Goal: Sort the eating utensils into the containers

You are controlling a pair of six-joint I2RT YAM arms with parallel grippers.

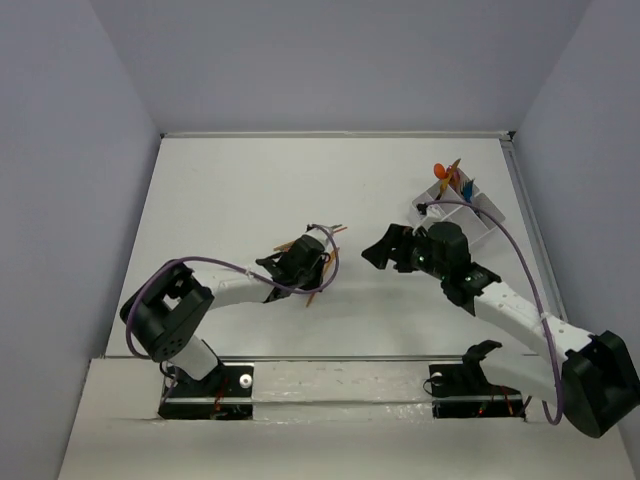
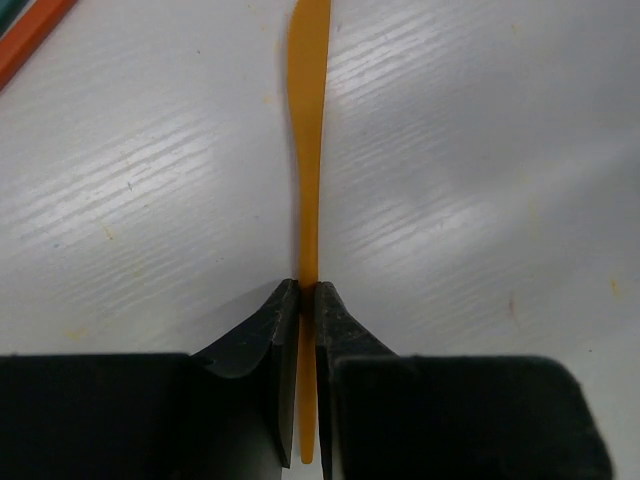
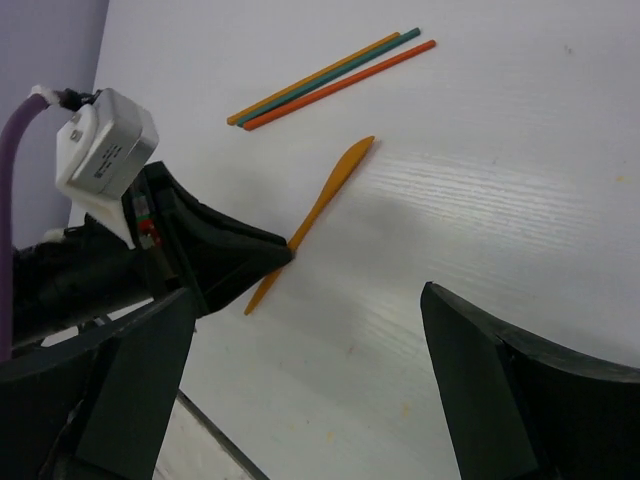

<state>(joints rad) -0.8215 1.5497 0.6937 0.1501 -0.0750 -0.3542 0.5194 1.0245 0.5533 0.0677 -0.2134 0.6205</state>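
Note:
My left gripper (image 1: 305,263) is shut on a yellow-orange plastic knife (image 2: 310,150), which lies low over the white table and points away from the fingers. The same knife shows in the right wrist view (image 3: 330,190), its handle end pinched by the left gripper's fingers (image 3: 240,255). My right gripper (image 1: 385,248) is open and empty, just right of the left one. The white divided container (image 1: 480,215) stands at the far right and holds upright orange and blue utensils (image 1: 447,172).
Three thin sticks, orange, teal and red-orange (image 3: 330,78), lie side by side on the table beyond the knife. One orange stick shows at the top left of the left wrist view (image 2: 25,35). The right wall runs close to the right of the container.

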